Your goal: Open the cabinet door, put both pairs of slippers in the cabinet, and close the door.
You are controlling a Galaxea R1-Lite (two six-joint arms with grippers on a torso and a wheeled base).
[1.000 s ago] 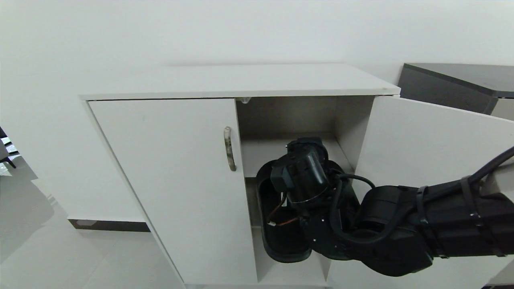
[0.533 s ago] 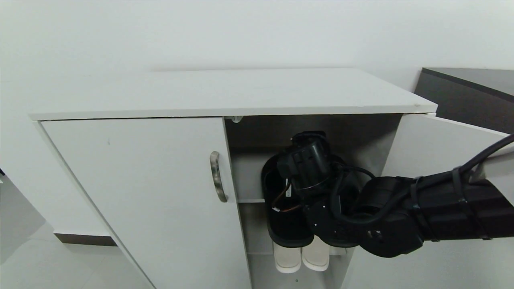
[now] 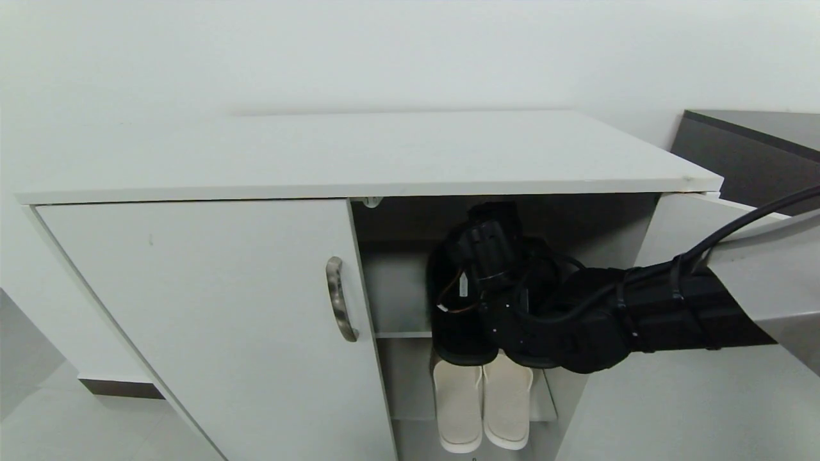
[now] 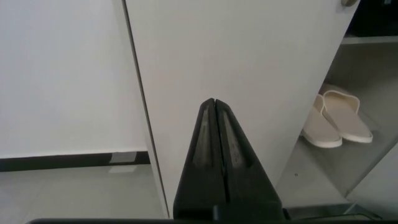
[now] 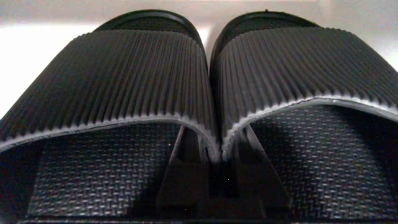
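Jaws of right gripper [image 5: 214, 167] pinch black slippers [image 5: 143, 68], seemingly over upper shelf [image 3: 398, 299]; left gripper [image 4: 214, 107], jaws pressed together, faces closed door [image 4: 249, 59]; white slippers [image 3: 480, 403] below.

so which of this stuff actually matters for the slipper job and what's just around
Part of the job: cabinet; its open right door; black slippers, held by the right gripper at the opening; white slippers on the lower shelf.
Just around: closed left door with handle; left gripper, shut and empty; dark furniture beside the cabinet.
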